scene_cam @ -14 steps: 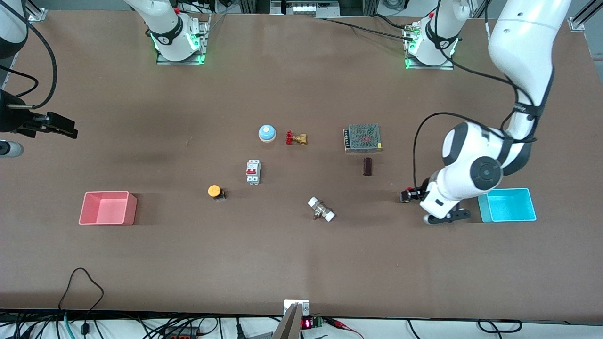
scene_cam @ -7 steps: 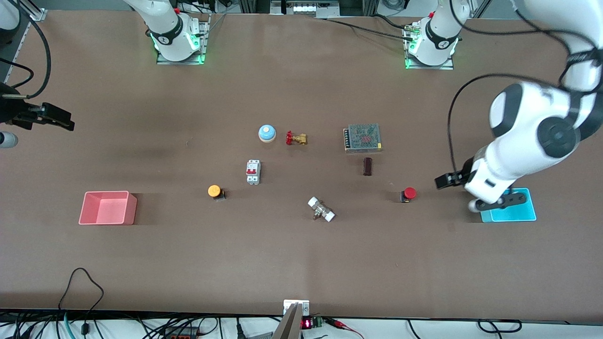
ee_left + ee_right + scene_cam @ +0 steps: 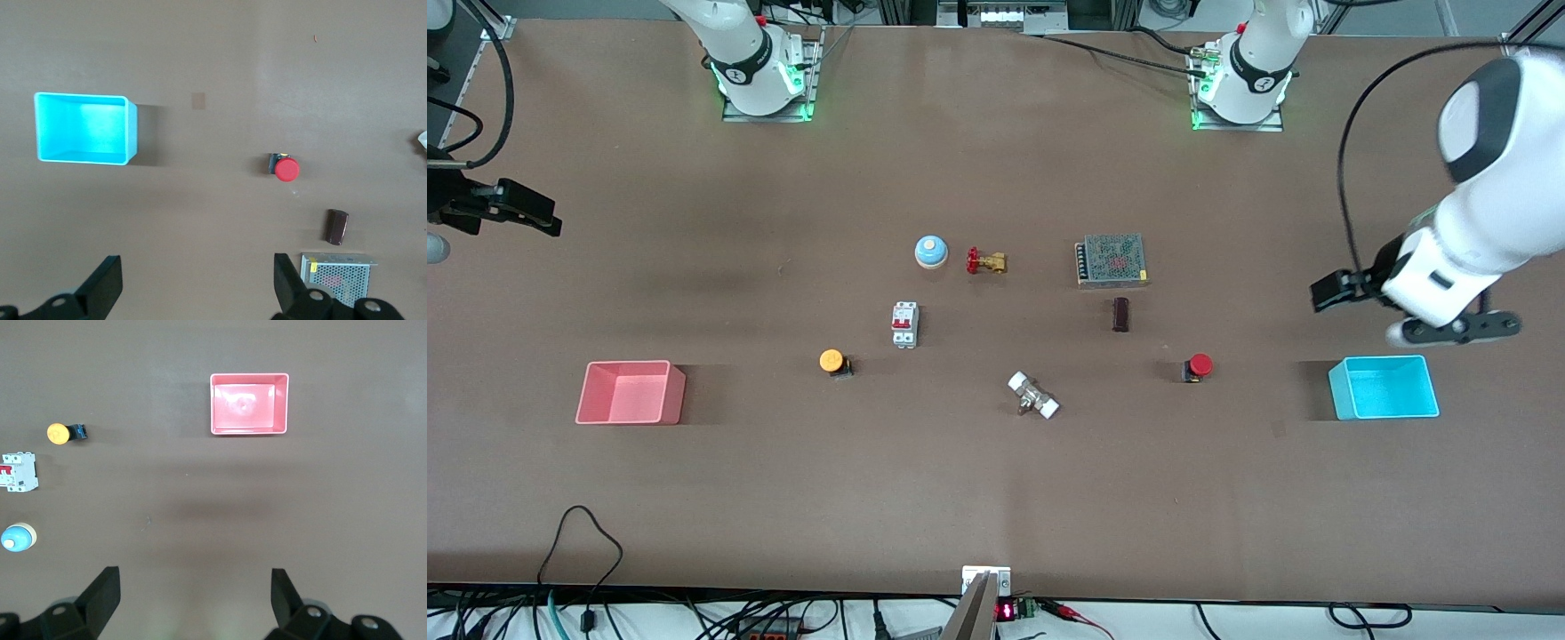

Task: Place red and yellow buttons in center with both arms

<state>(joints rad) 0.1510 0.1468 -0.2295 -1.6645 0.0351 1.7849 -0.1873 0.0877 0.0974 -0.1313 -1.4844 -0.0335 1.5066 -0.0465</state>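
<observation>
The red button (image 3: 1198, 365) lies on the brown tabletop between the dark block and the cyan tray; it also shows in the left wrist view (image 3: 287, 169). The yellow button (image 3: 831, 361) lies between the pink tray and the breaker, and shows in the right wrist view (image 3: 59, 433). My left gripper (image 3: 1327, 292) is open and empty, raised over bare table near the cyan tray; its open jaws show in its wrist view (image 3: 198, 280). My right gripper (image 3: 534, 213) is open and empty over the right arm's end of the table (image 3: 195, 593).
A pink tray (image 3: 630, 392) stands at the right arm's end and a cyan tray (image 3: 1383, 388) at the left arm's end. In the middle are a blue bell (image 3: 931, 252), brass valve (image 3: 986, 261), breaker (image 3: 904, 324), power supply (image 3: 1111, 260), dark block (image 3: 1120, 314) and white-capped fitting (image 3: 1033, 396).
My left gripper has drawn away from the red button and risen toward the left arm's end of the table; the button stays put. My right gripper drifted slightly toward the robots' bases.
</observation>
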